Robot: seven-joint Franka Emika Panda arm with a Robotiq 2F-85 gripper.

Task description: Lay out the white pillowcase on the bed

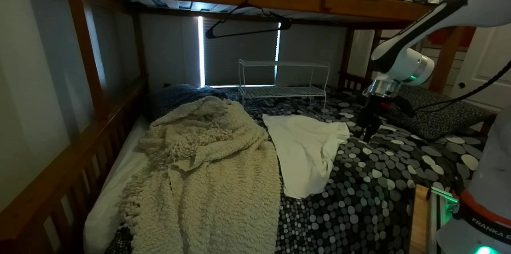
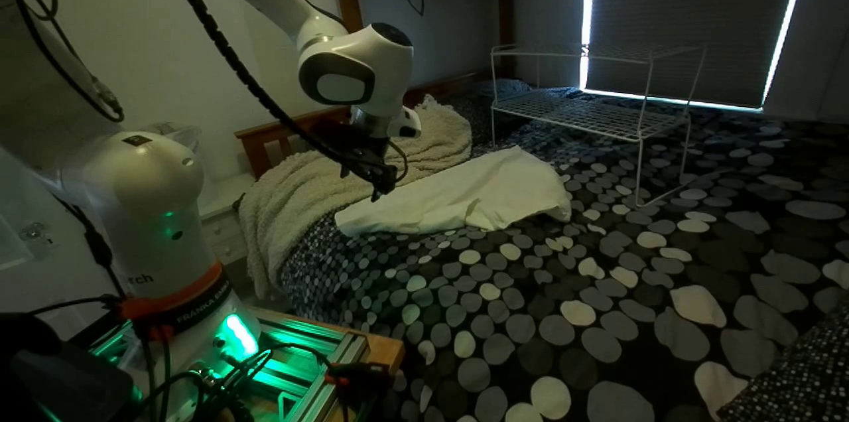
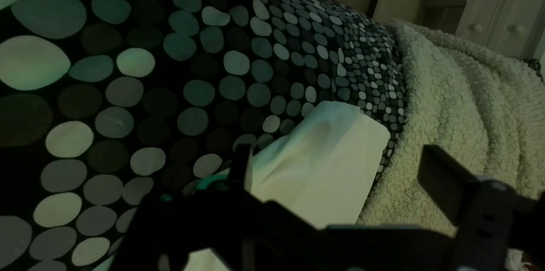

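The white pillowcase [image 1: 303,150] lies on the bed's dark pebble-pattern cover [image 1: 375,206], beside the cream blanket. It is mostly spread, with wrinkles and folds along the edge towards the robot; in an exterior view [image 2: 477,193] that edge looks bunched. My gripper [image 1: 365,132] hangs above the bed on the robot's side of the pillowcase, fingers pointing down; it also shows in an exterior view [image 2: 379,188]. In the wrist view the gripper [image 3: 336,164] is open with nothing between its fingers. The pillowcase [image 3: 328,168] lies below, partly hidden by the gripper.
The cream knit blanket [image 1: 231,190] lies along the pillowcase's far side. A white wire shelf [image 2: 584,119] stands on the bed behind it. A black hanger [image 1: 247,33] hangs from the upper bunk. A grey pillow [image 1: 439,116] lies behind the gripper.
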